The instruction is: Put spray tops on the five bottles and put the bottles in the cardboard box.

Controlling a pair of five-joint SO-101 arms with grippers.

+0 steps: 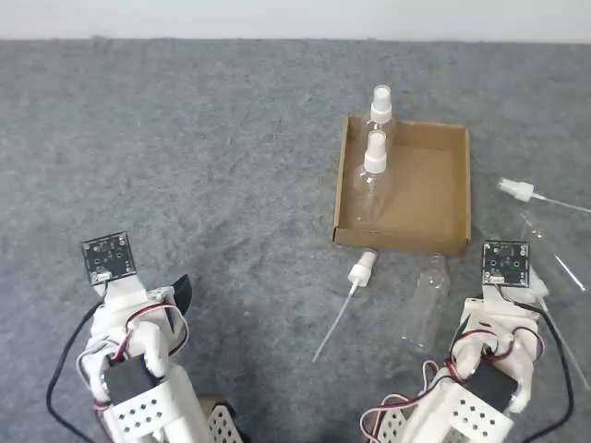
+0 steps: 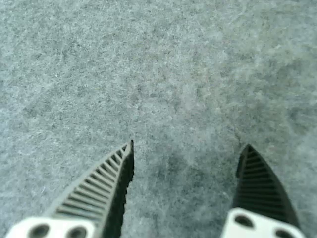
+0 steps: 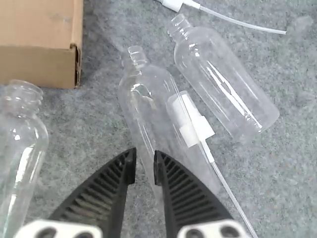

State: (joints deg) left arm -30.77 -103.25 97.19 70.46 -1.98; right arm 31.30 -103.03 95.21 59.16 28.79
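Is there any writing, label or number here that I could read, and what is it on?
No text can be read.
The cardboard box is plain, with no print.
The clear bottles carry no labels.
The small boards on the arms' wrists: any marks are too small to read.

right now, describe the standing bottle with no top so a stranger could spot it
Find the cardboard box. Just outside its near wall, toward the right corner, stands a clear bottle. Unlike the two capped bottles at the box and the two bottles lying flat nearby, it is upright with a bare neck.
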